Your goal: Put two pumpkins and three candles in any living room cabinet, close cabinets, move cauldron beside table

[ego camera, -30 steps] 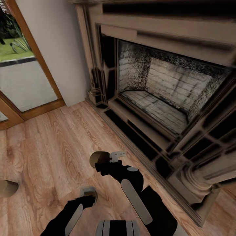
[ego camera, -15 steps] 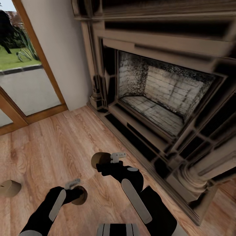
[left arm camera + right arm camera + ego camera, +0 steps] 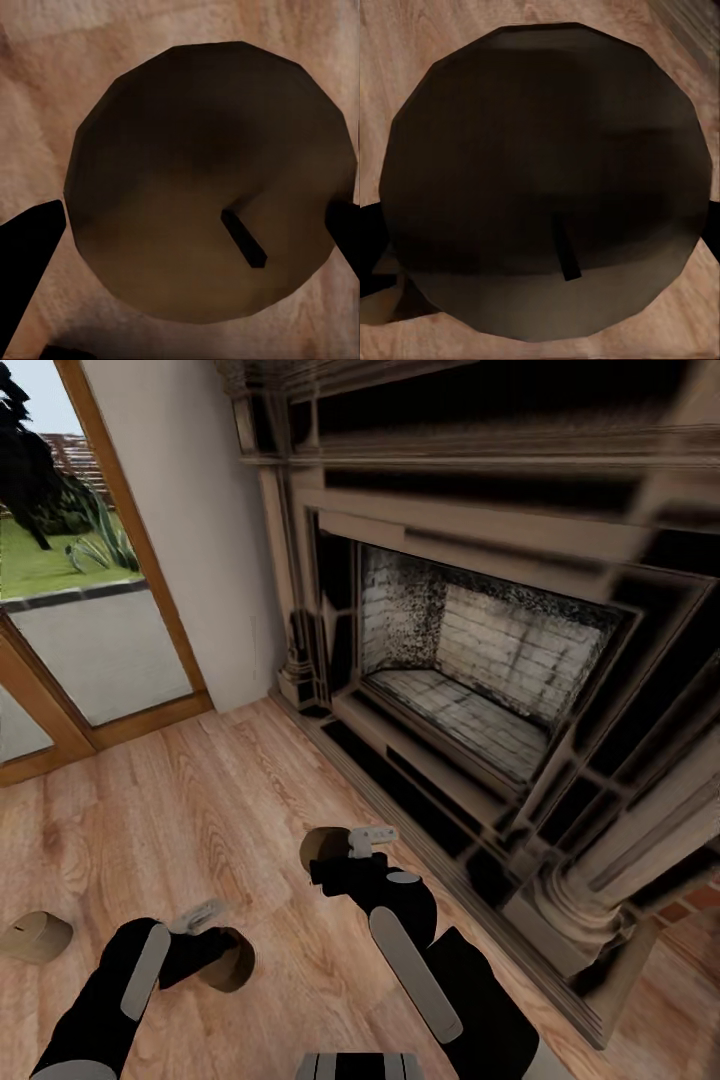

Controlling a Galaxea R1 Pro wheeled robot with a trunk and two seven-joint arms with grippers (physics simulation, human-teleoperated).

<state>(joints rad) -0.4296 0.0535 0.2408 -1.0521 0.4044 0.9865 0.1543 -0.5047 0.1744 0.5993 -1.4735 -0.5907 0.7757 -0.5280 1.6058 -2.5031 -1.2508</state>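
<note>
candle clamped in left gripper, second candle clamped in right gripper, third candle on floor

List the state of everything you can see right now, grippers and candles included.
Left gripper: shut on left candle, which is unlit.
Right gripper: shut on right candle, which is unlit.
Third candle: loose on the floor, unlit.
Fireplace: no fire, firebox empty.
</note>
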